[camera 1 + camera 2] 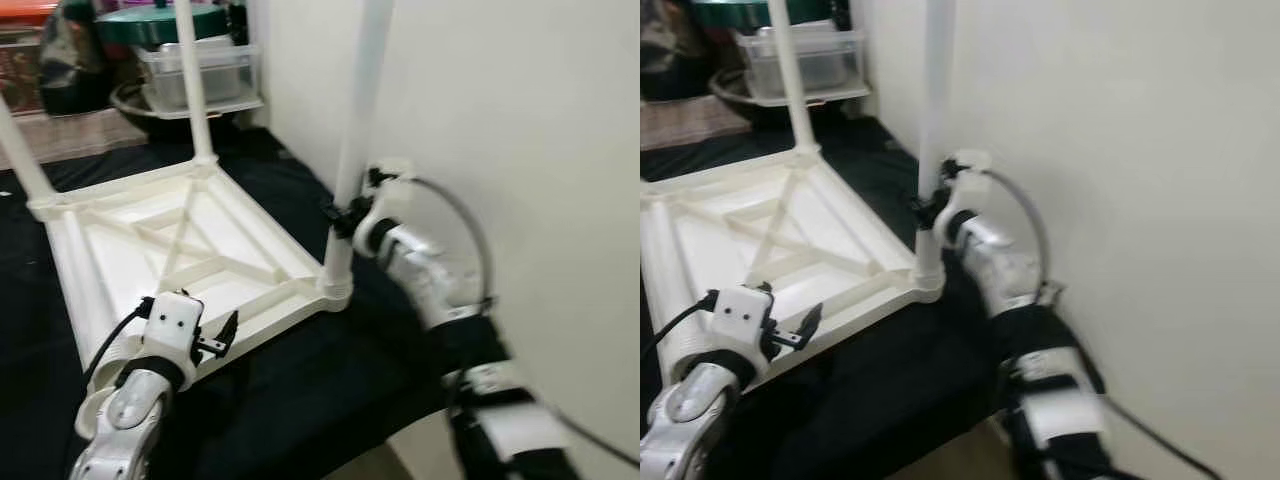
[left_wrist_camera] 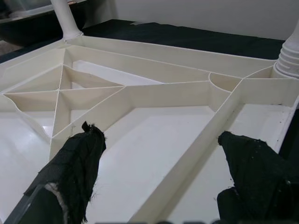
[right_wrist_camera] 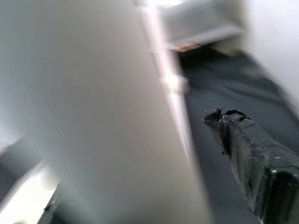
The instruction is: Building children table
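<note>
White tabletop (image 1: 190, 245), three legs (image 1: 355, 150) upright.

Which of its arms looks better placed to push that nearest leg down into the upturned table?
Probably the right. The right tool is already at the nearest leg, fingers around it. The left tool hangs open over the tabletop's near edge.

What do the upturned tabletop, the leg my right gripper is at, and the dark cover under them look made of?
Tabletop: looks like moulded plastic, cream, faintly glossy; its underside shows thin cast ribs. Leg: seemingly the same plastic, smooth white tube, seated in a ringed corner socket. Right gripper is at it. Cover: probably fabric, matte black and slightly creased; the exact weave is too blurred to tell.
</note>
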Available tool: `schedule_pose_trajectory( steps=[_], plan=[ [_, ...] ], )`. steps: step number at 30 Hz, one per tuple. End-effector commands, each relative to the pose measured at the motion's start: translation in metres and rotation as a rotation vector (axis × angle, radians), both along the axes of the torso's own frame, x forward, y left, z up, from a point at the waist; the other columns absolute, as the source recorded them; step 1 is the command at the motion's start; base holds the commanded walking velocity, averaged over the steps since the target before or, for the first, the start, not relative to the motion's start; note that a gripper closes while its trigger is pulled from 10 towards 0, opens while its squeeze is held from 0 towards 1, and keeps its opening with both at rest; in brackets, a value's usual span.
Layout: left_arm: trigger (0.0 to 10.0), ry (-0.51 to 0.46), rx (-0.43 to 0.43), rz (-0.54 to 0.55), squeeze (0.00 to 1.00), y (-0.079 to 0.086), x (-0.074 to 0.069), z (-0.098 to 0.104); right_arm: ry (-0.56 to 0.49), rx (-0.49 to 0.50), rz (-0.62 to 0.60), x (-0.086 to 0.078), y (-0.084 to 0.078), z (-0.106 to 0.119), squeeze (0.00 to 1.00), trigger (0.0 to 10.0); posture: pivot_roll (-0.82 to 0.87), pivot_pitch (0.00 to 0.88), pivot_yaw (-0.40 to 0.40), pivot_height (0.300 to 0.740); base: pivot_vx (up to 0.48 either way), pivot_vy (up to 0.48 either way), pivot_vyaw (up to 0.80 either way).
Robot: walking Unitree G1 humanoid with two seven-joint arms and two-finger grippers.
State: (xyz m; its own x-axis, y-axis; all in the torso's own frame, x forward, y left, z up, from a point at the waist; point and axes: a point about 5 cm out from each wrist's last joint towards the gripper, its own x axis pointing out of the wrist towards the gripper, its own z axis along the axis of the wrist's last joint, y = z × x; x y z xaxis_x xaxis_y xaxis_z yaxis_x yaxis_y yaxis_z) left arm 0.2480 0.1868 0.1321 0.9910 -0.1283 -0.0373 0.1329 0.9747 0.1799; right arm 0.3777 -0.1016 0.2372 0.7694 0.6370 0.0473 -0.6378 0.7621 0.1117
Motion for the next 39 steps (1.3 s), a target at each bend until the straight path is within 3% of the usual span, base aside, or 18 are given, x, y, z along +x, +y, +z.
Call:
schedule_pose_trajectory(
  steps=[1, 3, 4, 6, 7, 11, 13, 14, 15, 16, 25, 27, 29, 30, 32, 35, 36, 39],
  plan=[
    [10.0, 0.010, -0.019, -0.009, 0.00, 0.000, 0.000, -0.003, -0.055, 0.022, 0.135, -0.006, 0.009, 0.010, 0.00, 10.0, 0.06, 0.000, -0.064, 0.740, 0.000, 0.000, 0.00],
    [10.0, 0.009, -0.018, -0.012, 0.00, 0.000, 0.000, -0.003, -0.105, -0.019, 0.368, -0.020, 0.006, 0.007, 0.00, 10.0, 0.08, 0.000, -0.071, 0.740, 0.000, 0.000, 0.00],
    [10.0, 0.009, -0.018, -0.012, 0.00, 0.000, 0.000, -0.003, -0.105, -0.019, 0.368, -0.020, 0.006, 0.007, 0.00, 10.0, 0.08, 0.000, -0.071, 0.740, 0.000, 0.000, 0.00],
    [10.0, 0.007, -0.019, -0.015, 0.00, 0.001, 0.001, -0.003, -0.109, -0.070, 0.556, -0.032, 0.007, -0.001, 0.00, 10.0, 0.09, 0.000, -0.077, 0.740, 0.000, 0.000, 0.00],
    [10.0, 0.007, -0.019, -0.015, 0.00, 0.001, 0.001, -0.003, -0.109, -0.070, 0.556, -0.032, 0.007, -0.001, 0.00, 10.0, 0.09, 0.000, -0.077, 0.740, 0.000, 0.000, 0.00],
    [10.0, 0.003, -0.035, -0.013, 0.00, 0.003, 0.000, -0.003, -0.072, -0.111, 0.781, -0.048, 0.023, -0.020, 0.00, 10.0, 0.12, 0.000, -0.090, 0.740, 0.000, 0.000, 0.00],
    [10.0, 0.003, -0.037, -0.012, 0.00, 0.003, -0.001, -0.003, -0.070, -0.120, 0.804, -0.049, 0.027, -0.023, 0.00, 10.0, 0.12, 0.000, -0.090, 0.740, 0.000, 0.000, 0.00],
    [10.0, 0.004, -0.038, -0.012, 0.00, 0.004, -0.001, -0.002, -0.070, -0.118, 0.799, -0.047, 0.029, -0.025, 0.00, 6.2, 0.12, 0.000, -0.094, 0.740, 0.000, 0.000, 0.00],
    [10.0, 0.004, -0.038, -0.012, 0.00, 0.004, -0.001, -0.002, -0.070, -0.118, 0.799, -0.047, 0.029, -0.025, 0.00, 6.2, 0.12, 0.000, -0.094, 0.740, 0.000, 0.000, 0.00],
    [10.0, 0.004, -0.041, -0.013, 0.00, 0.004, -0.002, -0.002, -0.071, -0.084, 0.744, -0.040, 0.030, -0.022, 0.00, 0.0, 0.12, 0.000, -0.096, 0.740, 0.000, 0.000, 0.00],
    [10.0, 0.003, -0.053, -0.019, 0.00, 0.002, -0.003, -0.002, -0.123, 0.037, 0.531, -0.026, 0.021, -0.010, 0.00, 0.0, 0.10, 0.000, -0.090, 0.740, 0.000, 0.000, 0.00],
    [10.0, 0.003, -0.058, -0.026, 0.00, 0.000, -0.002, -0.002, -0.065, 0.053, 0.184, -0.010, 0.009, -0.018, 0.00, 0.0, 0.10, 0.000, -0.091, 0.740, 0.000, 0.000, 0.00],
    [10.0, 0.003, -0.058, -0.026, 0.00, 0.000, -0.002, -0.002, -0.065, 0.053, 0.184, -0.010, 0.009, -0.018, 0.00, 0.0, 0.10, 0.000, -0.091, 0.740, 0.000, 0.000, 0.00],
    [10.0, 0.003, -0.059, -0.028, 0.00, 0.000, -0.002, -0.002, 0.001, 0.001, -0.097, -0.004, -0.005, -0.032, 0.00, 0.0, 0.10, 0.000, -0.090, 0.740, 0.000, 0.000, 0.00],
    [10.0, 0.004, -0.059, -0.029, 0.00, 0.000, -0.002, -0.002, 0.071, -0.097, -0.427, -0.013, -0.019, -0.057, 0.00, 0.0, 0.09, 0.000, -0.084, 0.740, 0.000, 0.000, 0.00],
    [10.0, 0.010, -0.047, -0.028, 0.00, -0.001, -0.001, -0.003, 0.074, -0.144, -0.482, -0.032, -0.008, -0.072, 0.00, 0.0, 0.08, 0.000, -0.073, 0.740, 0.000, 0.000, 0.00],
    [10.0, 0.017, -0.040, -0.030, 0.00, -0.001, 0.001, -0.004, 0.119, -0.155, -0.447, -0.041, 0.007, -0.085, 0.00, 0.0, 0.09, 0.000, -0.073, 0.740, 0.000, 0.000, 0.00],
    [10.0, 0.022, -0.038, -0.036, 0.00, -0.002, 0.003, -0.005, 0.164, -0.160, -0.405, -0.043, 0.021, -0.091, 0.00, 0.0, 0.08, 0.000, -0.070, 0.740, 0.000, 0.000, 0.00]
  ],
)
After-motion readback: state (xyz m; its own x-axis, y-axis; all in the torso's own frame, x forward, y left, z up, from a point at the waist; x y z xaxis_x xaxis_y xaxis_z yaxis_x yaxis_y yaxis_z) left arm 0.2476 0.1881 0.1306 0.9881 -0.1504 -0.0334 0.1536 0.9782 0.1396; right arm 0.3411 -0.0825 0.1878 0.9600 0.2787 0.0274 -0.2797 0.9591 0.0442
